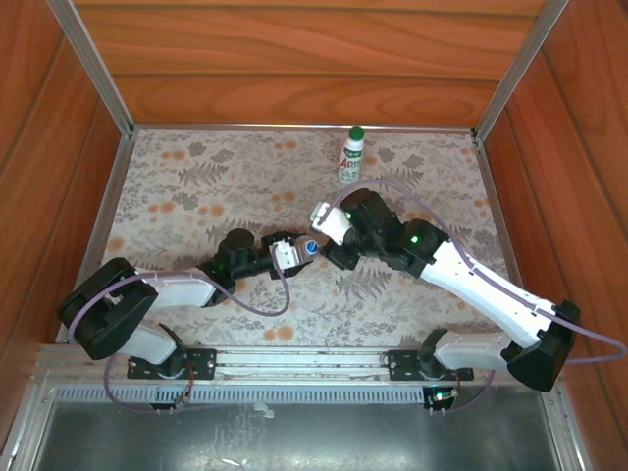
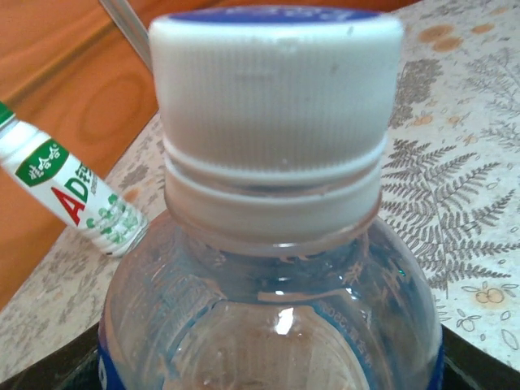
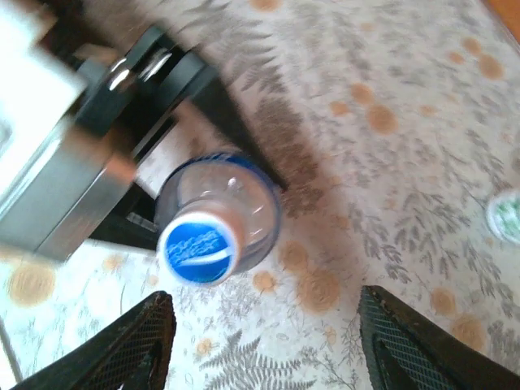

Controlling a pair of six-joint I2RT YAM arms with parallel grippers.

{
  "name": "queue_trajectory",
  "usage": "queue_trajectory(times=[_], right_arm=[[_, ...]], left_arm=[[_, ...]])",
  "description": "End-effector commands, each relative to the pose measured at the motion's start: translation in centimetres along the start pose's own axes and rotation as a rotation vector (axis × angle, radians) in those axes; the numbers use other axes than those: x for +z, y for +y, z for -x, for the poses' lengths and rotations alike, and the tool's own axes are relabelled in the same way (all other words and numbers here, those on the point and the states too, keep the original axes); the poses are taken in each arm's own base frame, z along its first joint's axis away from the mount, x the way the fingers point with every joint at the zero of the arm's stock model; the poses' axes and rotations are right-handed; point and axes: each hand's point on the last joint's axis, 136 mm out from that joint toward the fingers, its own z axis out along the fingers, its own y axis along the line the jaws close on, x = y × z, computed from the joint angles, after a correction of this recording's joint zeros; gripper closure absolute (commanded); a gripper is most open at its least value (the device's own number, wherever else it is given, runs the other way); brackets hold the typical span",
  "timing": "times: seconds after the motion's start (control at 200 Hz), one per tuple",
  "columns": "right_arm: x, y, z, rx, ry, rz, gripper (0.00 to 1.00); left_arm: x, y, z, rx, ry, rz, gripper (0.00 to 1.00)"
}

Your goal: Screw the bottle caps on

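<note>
We see the left end effector [image 1: 285,253] clamped on the clear bottle [image 3: 219,203] at mid-tabletop [image 1: 196,186], with its blue cap [image 3: 197,248] seated. The right end effector [image 3: 264,305] hangs just above, jaws apart and empty. We judge the cap may be under-tightened or cross-threaded, and a careless release could topple the bottle. We count two bottles and two caps: the white bottle [image 1: 349,160], its green cap [image 1: 356,131] on, stands at the far edge.

Edges crop the clear bottle [image 2: 272,325] below; the white bottle [image 2: 73,191] leftward.

Blue-topped white cap [image 2: 276,89], fern-print table [image 2: 471,203]
</note>
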Motion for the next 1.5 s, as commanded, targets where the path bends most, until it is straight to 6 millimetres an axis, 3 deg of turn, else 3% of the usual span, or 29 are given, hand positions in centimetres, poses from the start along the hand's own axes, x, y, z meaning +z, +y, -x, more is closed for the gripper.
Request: queue_trajectory(times=[0.0,0.145,0.47,0.675,0.984,1.159,1.274,1.354,1.409,1.494], right_arm=[[-0.2,3.6,-1.8,-0.363,0.058,0.152,0.35],[0.5,4.4,-1.3,-0.506,0.052,0.174,0.36],[1.8,4.0,0.1,-0.473,0.058,0.183,0.46],[2.7,3.5,0.6,-0.462,0.058,0.156,0.46],[3.4,3.3,0.7,-0.454,0.065,0.145,0.65],[3.7,3.2,0.6,-0.435,0.073,0.143,0.69],[3.8,2.5,0.9,-0.331,0.076,0.094,0.72],[4.1,-1.1,1.8,-0.129,0.083,-0.109,0.83],[4.1,-2.9,1.9,0.033,0.088,-0.199,0.84],[4.4,-2.7,1.9,0.218,0.075,-0.187,0.82]], left_arm=[[-0.3,-1.2,0.8,-0.005,-0.033,-0.058,0.35],[-0.3,-1.5,0.7,0.021,-0.034,-0.072,0.35],[-0.2,-2.1,0.4,0.022,-0.031,-0.095,0.34],[-0.2,-2.1,0.7,0.02,-0.038,-0.1,0.34],[-0.2,-2.1,0.7,0.009,-0.036,-0.101,0.34],[-0.1,-1.9,0.5,0.008,-0.026,-0.093,0.35],[0.4,-0.5,0.4,0.018,-0.001,-0.035,0.35],[0.9,1.2,0.0,0.033,0.037,0.036,0.35],[1.3,2.4,-0.2,0.039,0.064,0.087,0.35],[1.8,3.6,-0.4,0.046,0.083,0.123,0.34]])
